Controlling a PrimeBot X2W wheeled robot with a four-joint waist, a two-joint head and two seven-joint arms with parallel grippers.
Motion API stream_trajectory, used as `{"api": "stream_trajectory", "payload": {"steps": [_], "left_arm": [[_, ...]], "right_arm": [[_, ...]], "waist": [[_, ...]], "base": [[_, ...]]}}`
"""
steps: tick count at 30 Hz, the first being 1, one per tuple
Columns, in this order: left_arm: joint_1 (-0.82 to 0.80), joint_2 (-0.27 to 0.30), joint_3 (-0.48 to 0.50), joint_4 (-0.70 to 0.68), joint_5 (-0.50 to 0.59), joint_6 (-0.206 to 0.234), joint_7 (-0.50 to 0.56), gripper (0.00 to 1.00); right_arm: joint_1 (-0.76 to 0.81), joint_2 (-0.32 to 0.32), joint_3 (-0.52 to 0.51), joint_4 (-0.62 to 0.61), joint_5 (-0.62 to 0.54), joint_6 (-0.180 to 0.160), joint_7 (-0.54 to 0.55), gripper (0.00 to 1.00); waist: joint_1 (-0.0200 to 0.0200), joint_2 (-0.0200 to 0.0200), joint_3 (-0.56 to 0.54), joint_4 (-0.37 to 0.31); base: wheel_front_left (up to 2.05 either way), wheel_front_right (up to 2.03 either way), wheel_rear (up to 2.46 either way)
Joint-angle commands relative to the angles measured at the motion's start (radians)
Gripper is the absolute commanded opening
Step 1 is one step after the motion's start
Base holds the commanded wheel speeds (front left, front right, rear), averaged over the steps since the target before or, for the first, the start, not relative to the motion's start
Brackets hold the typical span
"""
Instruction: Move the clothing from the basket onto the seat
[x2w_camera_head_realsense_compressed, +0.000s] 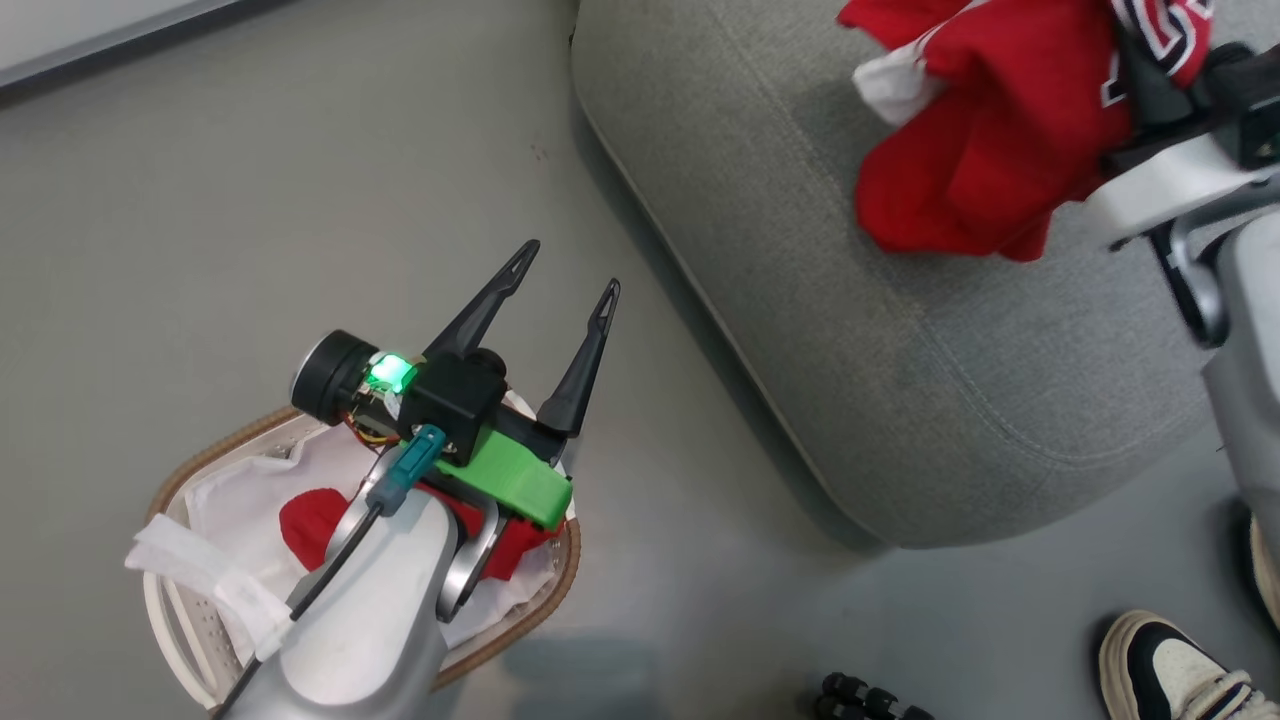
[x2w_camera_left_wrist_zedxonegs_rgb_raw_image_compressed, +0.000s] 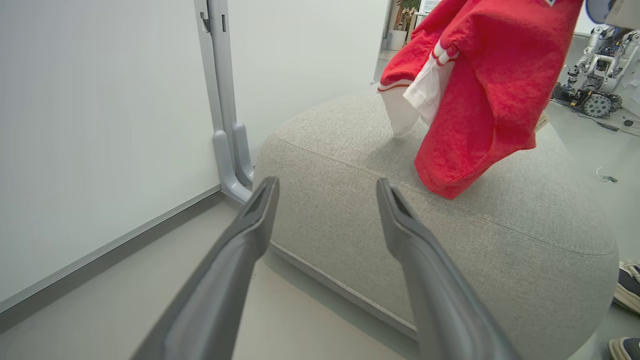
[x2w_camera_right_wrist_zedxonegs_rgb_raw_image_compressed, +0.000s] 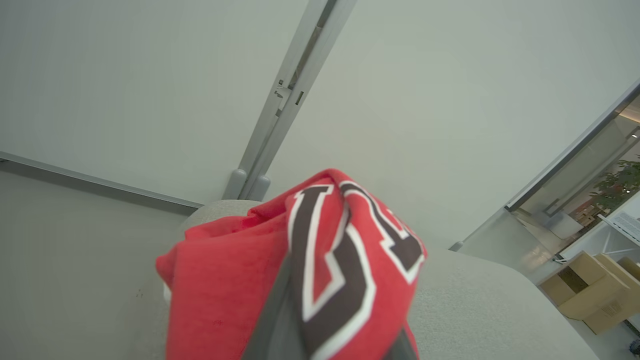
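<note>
A red jersey (x2w_camera_head_realsense_compressed: 990, 150) with black-and-white lettering hangs bunched over the grey seat (x2w_camera_head_realsense_compressed: 850, 350), and my right gripper (x2w_camera_head_realsense_compressed: 1150, 85) is shut on its top. In the right wrist view the jersey (x2w_camera_right_wrist_zedxonegs_rgb_raw_image_compressed: 310, 270) wraps the fingers (x2w_camera_right_wrist_zedxonegs_rgb_raw_image_compressed: 272, 325), with the seat (x2w_camera_right_wrist_zedxonegs_rgb_raw_image_compressed: 480, 300) behind. Its lowest fold (x2w_camera_left_wrist_zedxonegs_rgb_raw_image_compressed: 450, 185) hangs at or just above the cushion (x2w_camera_left_wrist_zedxonegs_rgb_raw_image_compressed: 450, 240). My left gripper (x2w_camera_head_realsense_compressed: 570, 267) stands open and empty above the basket (x2w_camera_head_realsense_compressed: 200, 460), pointing toward the seat; its fingers (x2w_camera_left_wrist_zedxonegs_rgb_raw_image_compressed: 260, 200) spread wide. A plain red piece (x2w_camera_head_realsense_compressed: 310, 525) lies in the basket, partly hidden by my left arm.
A white liner (x2w_camera_head_realsense_compressed: 240, 500) lies inside the basket. A person's shoe (x2w_camera_head_realsense_compressed: 1170, 670) and a small black object (x2w_camera_head_realsense_compressed: 860, 695) are on the floor near the seat's front. A white wall with a grey rail (x2w_camera_left_wrist_zedxonegs_rgb_raw_image_compressed: 225, 100) runs behind the seat. Cardboard boxes (x2w_camera_right_wrist_zedxonegs_rgb_raw_image_compressed: 590, 295) stand far off.
</note>
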Motion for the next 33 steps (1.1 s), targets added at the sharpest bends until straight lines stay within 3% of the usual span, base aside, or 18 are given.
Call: {"api": "stream_trajectory", "payload": {"steps": [1,10,17,31,32,33], "left_arm": [[-0.023,0.009,-0.005,-0.01,0.006,-0.003,-0.001,1.0],[-0.066,0.038,-0.021,-0.041,0.011,-0.003,-0.001,1.0],[-0.083,0.056,-0.017,-0.055,0.014,-0.003,-0.001,1.0],[-0.064,0.058,-0.004,-0.052,0.011,-0.003,-0.001,1.0],[-0.061,0.06,-0.001,-0.049,0.011,-0.003,-0.001,1.0],[-0.058,0.06,0.002,-0.046,0.011,-0.003,-0.001,1.0]], "right_arm": [[-0.038,-0.019,-0.024,0.02,-0.014,-0.001,-0.005,0.0],[-0.219,-0.116,-0.191,0.167,-0.099,-0.001,-0.005,0.0],[-0.285,-0.144,-0.389,0.205,-0.19,-0.001,-0.005,0.0],[-0.142,-0.009,-0.684,0.321,-0.303,-0.001,-0.005,0.0],[-0.127,0.003,-0.704,0.324,-0.306,-0.001,-0.005,0.27],[-0.115,0.014,-0.717,0.324,-0.311,-0.001,-0.005,0.39]], "waist": [[0.0,0.0,0.076,0.061],[0.0,0.0,0.198,0.132],[0.0,0.0,0.26,0.183],[0.0,0.0,0.276,0.222],[0.0,0.0,0.271,0.22],[0.0,0.0,0.266,0.217]], "base": [[0.0,0.0,0.0],[0.0,0.0,0.0],[0.0,0.0,0.0],[0.0,0.0,0.0],[0.0,0.0,0.0],[0.0,0.0,0.0]]}}
